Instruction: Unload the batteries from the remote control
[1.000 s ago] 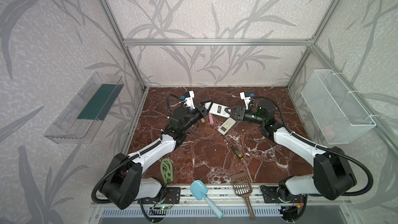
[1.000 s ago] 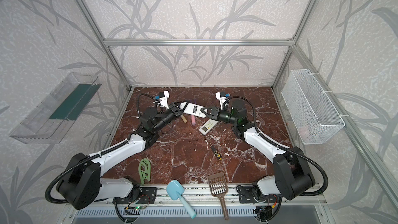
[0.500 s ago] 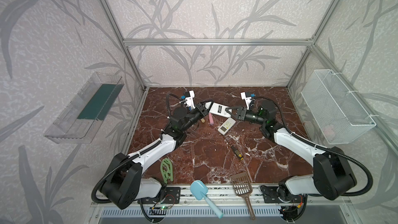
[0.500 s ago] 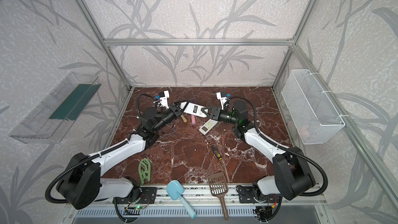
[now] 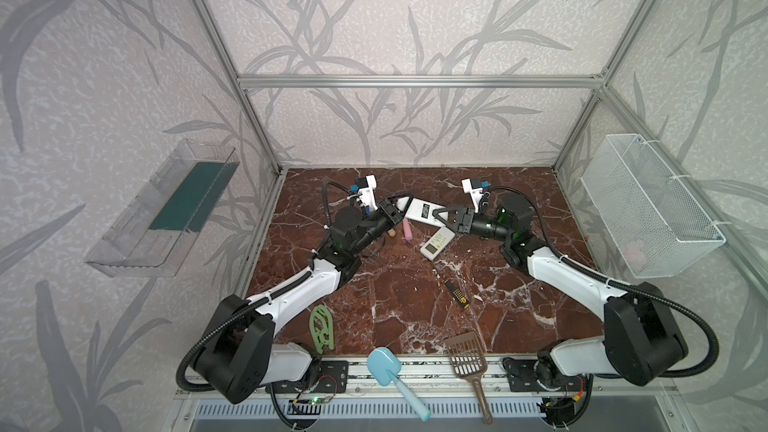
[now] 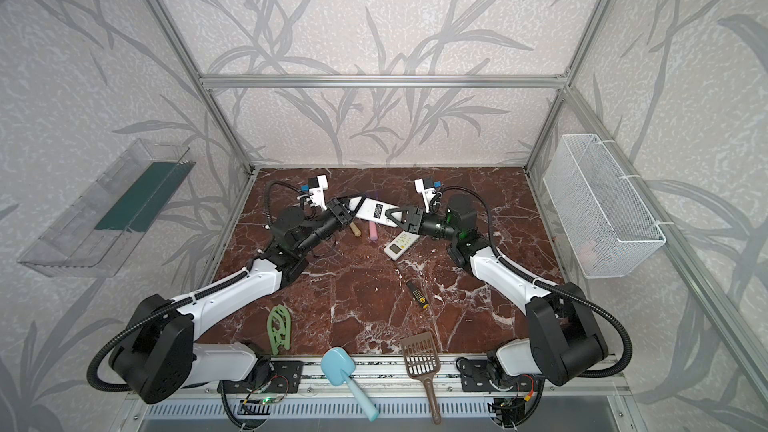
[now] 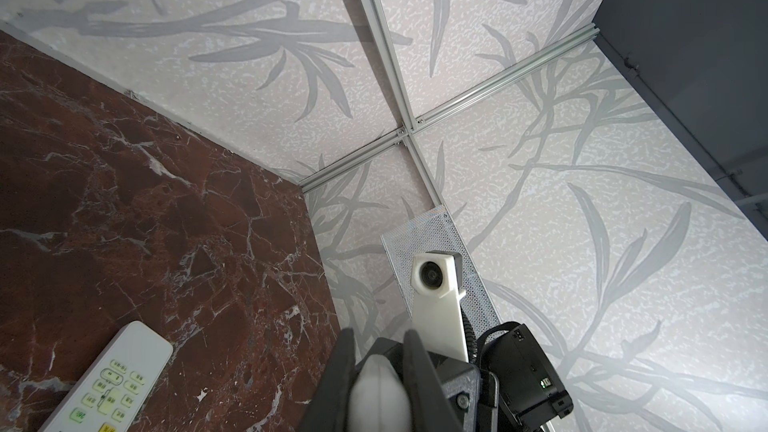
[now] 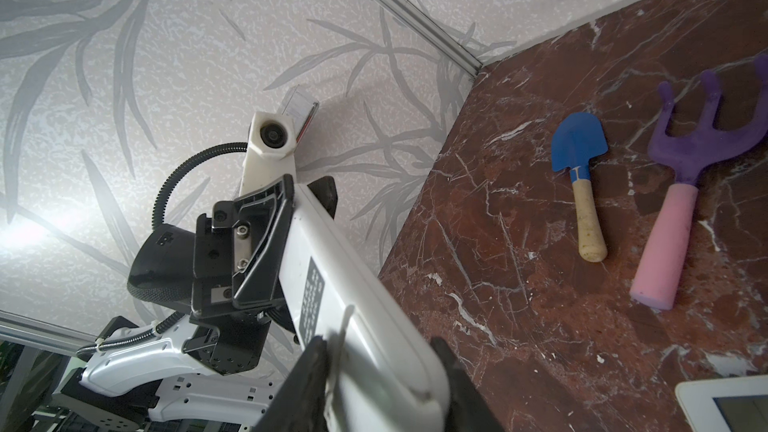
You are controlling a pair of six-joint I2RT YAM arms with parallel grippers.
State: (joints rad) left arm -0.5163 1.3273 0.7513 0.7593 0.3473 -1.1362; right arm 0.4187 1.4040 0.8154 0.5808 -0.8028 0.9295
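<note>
A long white remote control (image 5: 422,211) (image 6: 376,211) hangs above the back middle of the table, held between both arms. My left gripper (image 5: 401,206) (image 7: 378,342) is shut on its left end, which shows white between the black fingers (image 7: 415,367). My right gripper (image 5: 435,216) (image 8: 378,342) straddles the other end of the remote control (image 8: 332,268). Its fingers (image 8: 316,371) lie close along both edges, and I cannot tell whether they press. The batteries are hidden.
A smaller white remote with a screen (image 5: 437,243) lies below the held one. A pink-handled purple rake (image 8: 681,218) and a blue trowel (image 8: 579,168) lie nearby, a yellow-black screwdriver (image 5: 457,295) mid-table. A green piece (image 5: 323,328), blue scoop (image 5: 386,367) and brown scoop (image 5: 467,361) line the front edge. A wire basket (image 5: 648,205) hangs right.
</note>
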